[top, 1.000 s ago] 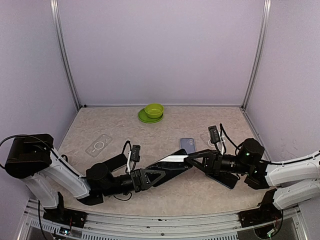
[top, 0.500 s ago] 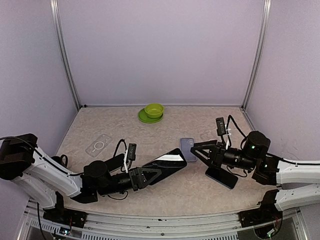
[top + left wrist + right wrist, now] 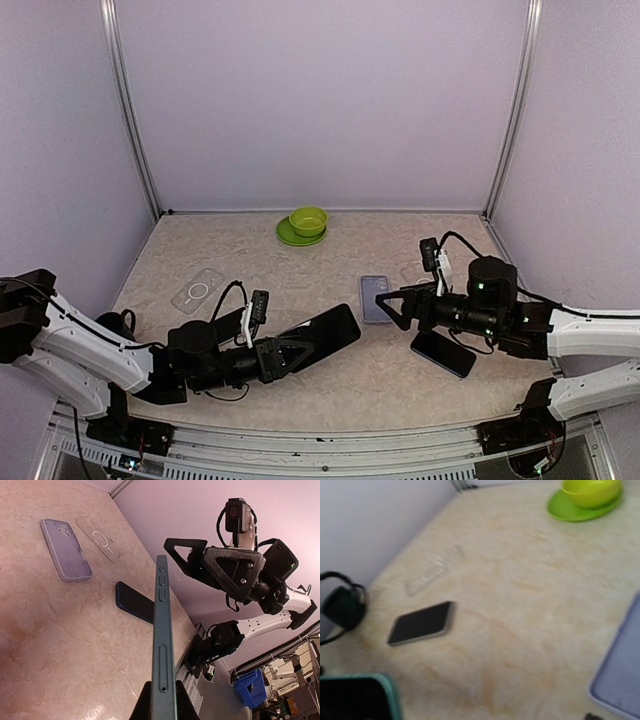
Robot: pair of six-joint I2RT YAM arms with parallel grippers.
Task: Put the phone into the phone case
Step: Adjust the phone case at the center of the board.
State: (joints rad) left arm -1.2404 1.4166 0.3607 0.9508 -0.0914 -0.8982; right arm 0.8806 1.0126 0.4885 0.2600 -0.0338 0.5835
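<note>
**Ana:** Right tool (image 3: 385,310) has let go since a second ago, hasn't it?

**Ben:** Yes. Back then it was on the far end of the flat, black-faced, teal-edged phone (image 3: 322,333). Now it has drawn back, and its fingers stand spread wide with nothing between them. It hovers just beside the lilac translucent plastic phone case (image 3: 375,298), on the right arm's side. The left arm has meanwhile carried the phone a little further left of the lilac case.

**Ana:** So who has the phone?

**Ben:** The left tool (image 3: 290,350) alone. It is clenched on the phone's near end, and its wrist view shows the phone edge-on between the fingers. The phone seems lifted off the beige marbled counter (image 3: 330,260), near the lilac case on its left and not touching it.

**Ana:** How far along is the job?

**Ben:** Early, I'd say. The lilac case lies flat on the counter with nothing in it. What's left is to bring the phone over the case, line it up and press it in.

**Ana:** Anything else nearby?

**Ben:** A second dark phone (image 3: 443,353) lies flat, right of the lilac case and nearer the arms. A clear plastic case (image 3: 197,290) sits well to its left, and a green bowl (image 3: 308,219) on a green plate stands well beyond it.
</note>
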